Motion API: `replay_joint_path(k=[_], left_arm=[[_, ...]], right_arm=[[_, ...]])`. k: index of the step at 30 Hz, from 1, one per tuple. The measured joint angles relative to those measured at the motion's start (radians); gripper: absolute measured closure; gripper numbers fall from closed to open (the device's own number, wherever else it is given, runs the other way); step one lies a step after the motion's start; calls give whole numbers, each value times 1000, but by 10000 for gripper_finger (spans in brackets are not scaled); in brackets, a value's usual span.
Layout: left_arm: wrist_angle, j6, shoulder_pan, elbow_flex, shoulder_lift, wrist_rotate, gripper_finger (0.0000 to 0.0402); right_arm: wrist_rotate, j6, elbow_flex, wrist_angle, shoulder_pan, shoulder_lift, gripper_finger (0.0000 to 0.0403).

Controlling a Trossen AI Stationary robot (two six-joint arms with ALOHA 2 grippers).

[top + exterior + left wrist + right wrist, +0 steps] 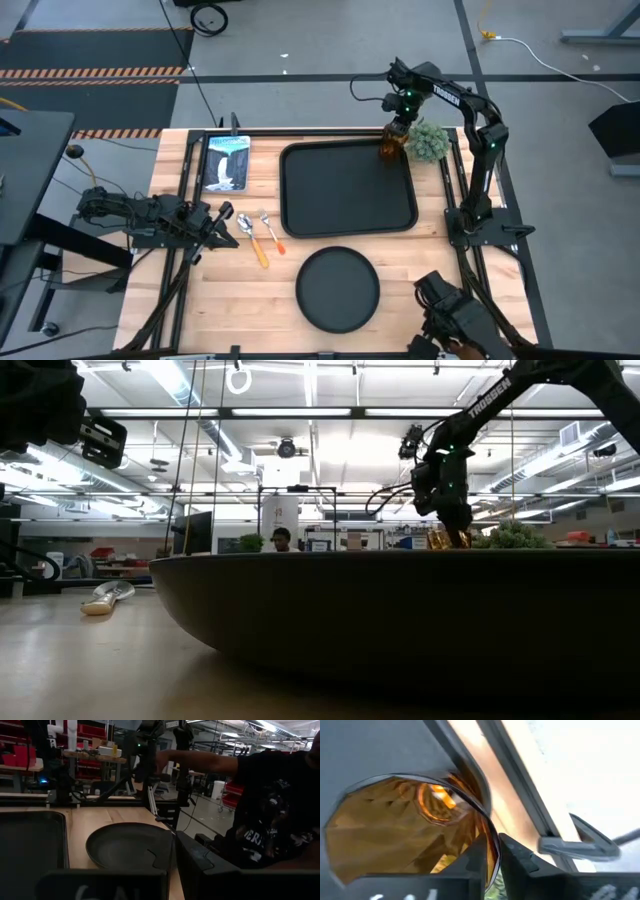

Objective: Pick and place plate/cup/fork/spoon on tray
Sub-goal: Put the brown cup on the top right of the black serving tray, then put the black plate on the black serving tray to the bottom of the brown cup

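Observation:
My right gripper (396, 132) is shut on the amber cup (390, 148) over the far right corner of the black tray (300, 200). I cannot tell if the cup stands on the tray. The round black plate (338, 288) lies on the table near the front edge. The spoon (250, 235) and the fork (271, 230) lie side by side left of the tray. My left gripper (225, 225) is shut and empty, just left of the spoon. My right gripper holds the cup by its rim wall (492, 851), on the side away from the tray's middle. One finger (472, 862) is inside the cup and the other (520, 860) outside. The fingers come from above, pointing down. The cup is upright.
A fuzzy green plant ball (428, 142) sits right beside the cup, off the tray's far right corner. A blue-and-white picture card (226, 162) lies at the far left. A person (270, 820) is at the table's near right side.

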Motion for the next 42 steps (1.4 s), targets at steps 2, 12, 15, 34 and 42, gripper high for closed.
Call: replay_joint_path(k=[2, 12, 15, 34, 42], left_arm=[[0, 0, 0, 0, 0, 0, 372], [0, 0, 0, 0, 0, 0, 372], [0, 0, 0, 0, 0, 0, 372], [0, 0, 0, 0, 0, 0, 372], [0, 0, 0, 0, 0, 0, 372]], right_arm=[[-1, 2, 0, 2, 2, 0, 334], [-6, 17, 0, 3, 58, 0, 295], [18, 19, -1, -6, 73, -2, 290], [146, 87, 137, -105, 156, -14, 186], [66, 119, 190, -109, 256, -69, 174]])
